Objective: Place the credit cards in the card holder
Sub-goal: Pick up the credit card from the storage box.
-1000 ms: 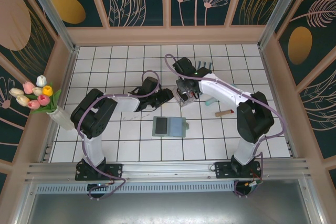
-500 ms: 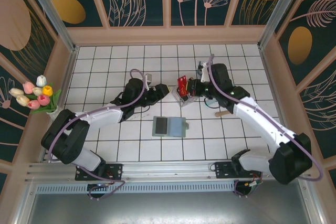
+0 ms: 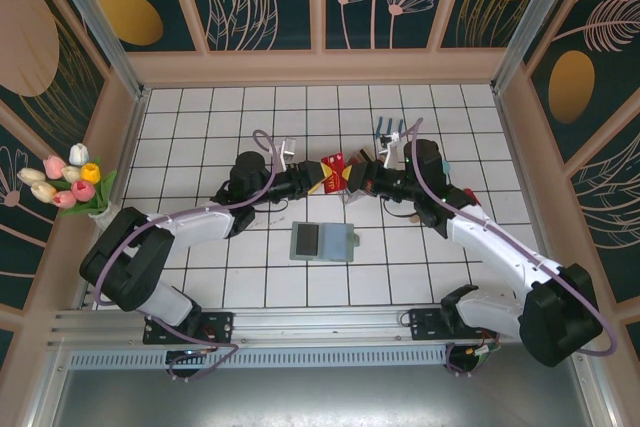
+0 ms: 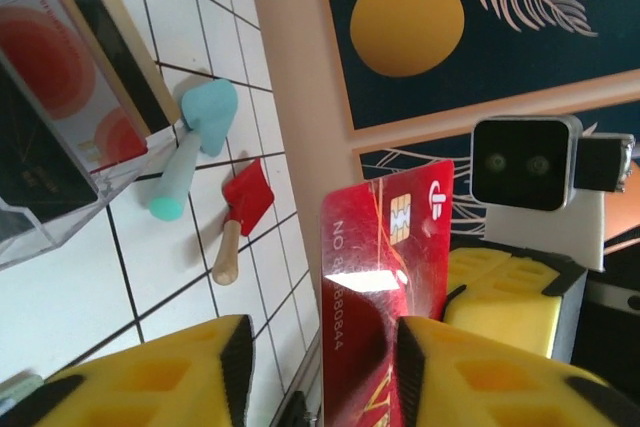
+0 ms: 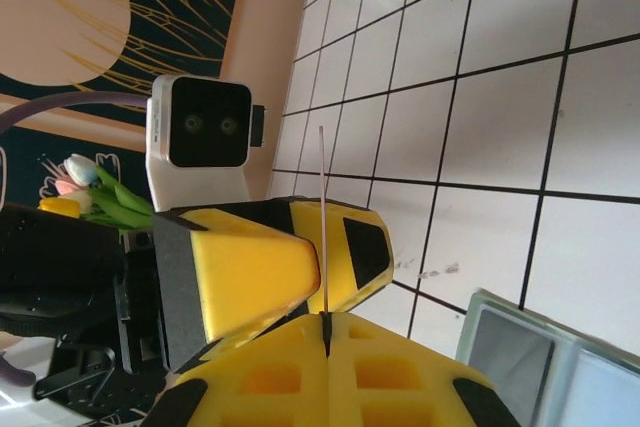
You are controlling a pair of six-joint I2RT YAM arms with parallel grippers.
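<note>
One red credit card [image 3: 333, 169] mid-air | right gripper [image 5: 325, 332] pinches it from 3 o'clock | left gripper [image 4: 322, 332] spread around it from 9 o'clock | card holder [image 3: 322, 243] flat at its 6 o'clock

Both arms are the same build: the left arm [image 3: 190, 222] and right arm [image 3: 492, 247] have white links with chunky black joints and thin purple cables [image 3: 268, 142] looping along them. The finger pads [image 4: 150, 377] are yellow blocks edged in black, and there's a boxy white two-lens wrist camera [image 4: 525, 162].
</note>
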